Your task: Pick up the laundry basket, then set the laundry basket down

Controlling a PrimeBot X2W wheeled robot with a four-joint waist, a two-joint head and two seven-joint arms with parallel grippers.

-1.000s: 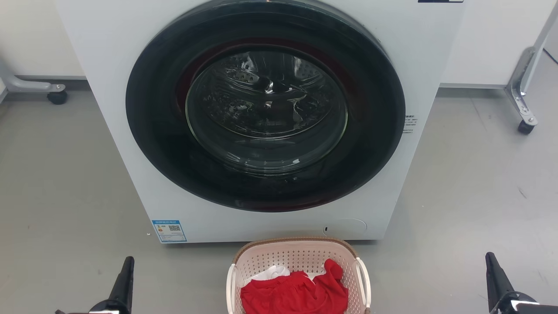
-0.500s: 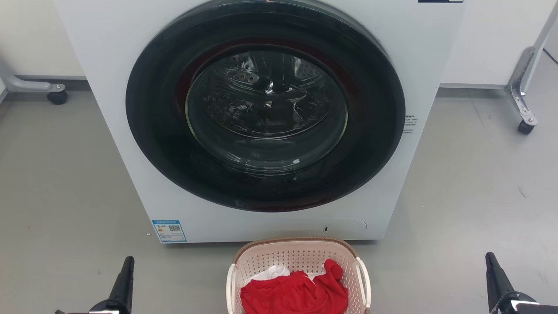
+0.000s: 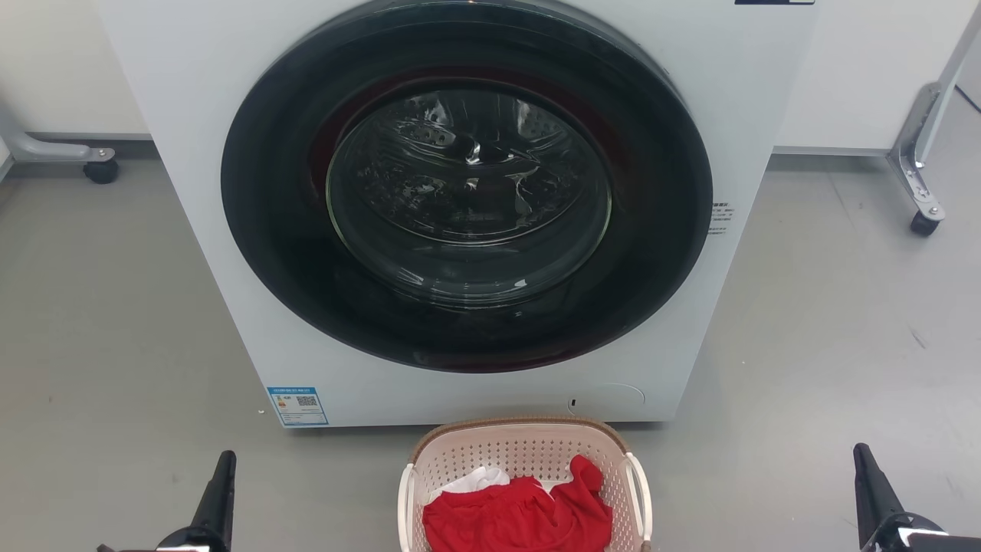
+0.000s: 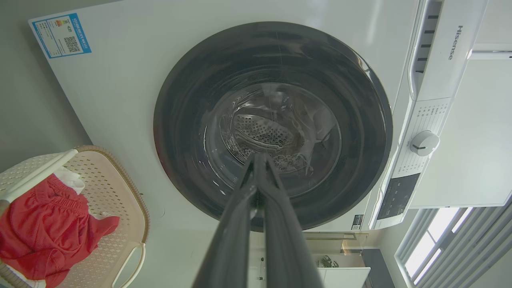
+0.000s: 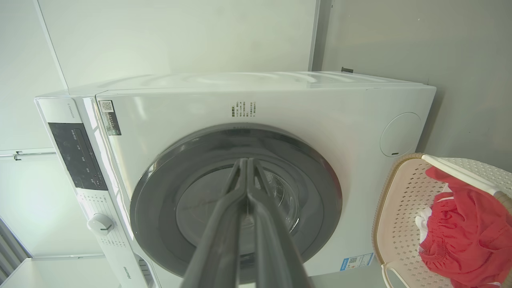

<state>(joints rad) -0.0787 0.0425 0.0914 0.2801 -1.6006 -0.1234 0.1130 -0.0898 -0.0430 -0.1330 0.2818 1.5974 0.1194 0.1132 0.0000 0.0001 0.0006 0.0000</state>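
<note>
We see a smooth pale grey floor spreading beneath and beyond the long dark left fingers and the long dark right fingers. Straight ahead of both sets of fingertips stands a large white front-loading washing machine, its round dark glass door closed.

Between the two sets of fingers, and well apart from each, sits a rounded-rectangular pale pink-cream plastic laundry basket with perforated walls and a brown woven-look rim. It appears to rest on the floor just in front of the machine. Inside it lies a crumpled red garment over a bit of white cloth. Two slim white side handles run along the basket's flanks, one facing each set of fingers.

Both sets of fingers are pressed together, holding nothing, and point up at the machine.

We judge that a basket standing free like this fits either the moment before a lift or the moment after it was put down. Whenever it is carried, it should handle best held by both handles at once and kept level, so the loose clothes stay in.
</note>
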